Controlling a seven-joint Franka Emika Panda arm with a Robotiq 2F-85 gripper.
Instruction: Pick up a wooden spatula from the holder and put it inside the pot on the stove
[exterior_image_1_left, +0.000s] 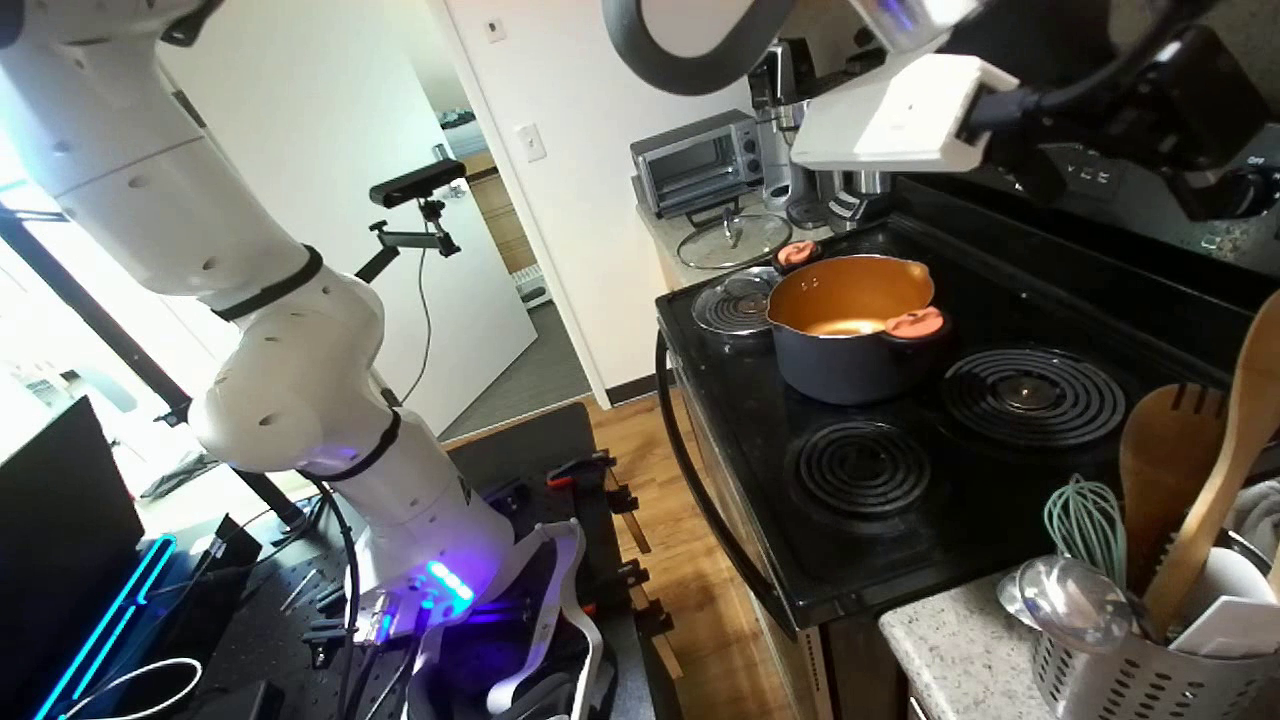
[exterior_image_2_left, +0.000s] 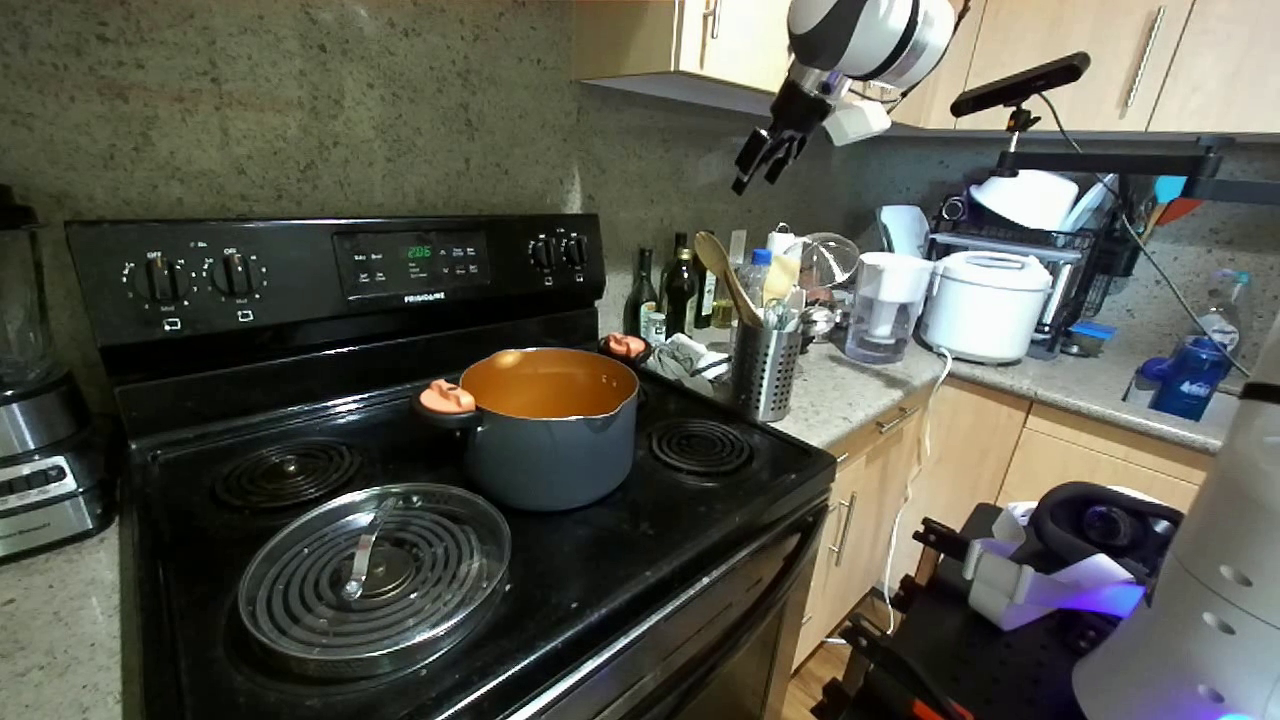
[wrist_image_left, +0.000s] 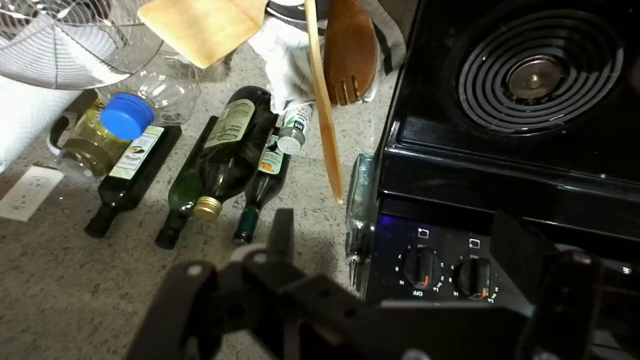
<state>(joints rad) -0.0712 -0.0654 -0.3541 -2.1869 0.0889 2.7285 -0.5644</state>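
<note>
The wooden spatula (wrist_image_left: 205, 30) shows its broad pale blade at the top of the wrist view; in an exterior view the spatula (exterior_image_2_left: 783, 278) stands among other utensils. They rise from the holder (exterior_image_2_left: 766, 365), a perforated metal cylinder on the counter by the stove (exterior_image_1_left: 1150, 670). My gripper (exterior_image_2_left: 756, 183) hangs in the air above and behind the holder, apart from it. Its fingers are spread wide with nothing between them (wrist_image_left: 392, 220). The dark pot (exterior_image_1_left: 850, 350) with an orange inside sits on the black stove (exterior_image_2_left: 600, 560).
A brown wooden spoon (exterior_image_2_left: 715, 255), a slotted brown turner (exterior_image_1_left: 1170, 450) and a teal whisk (exterior_image_1_left: 1085, 530) share the holder. Bottles (wrist_image_left: 227, 145) stand behind it by the wall. A glass lid (exterior_image_2_left: 375, 570) lies on a burner. Overhead cabinets (exterior_image_2_left: 740, 40) are close to the arm.
</note>
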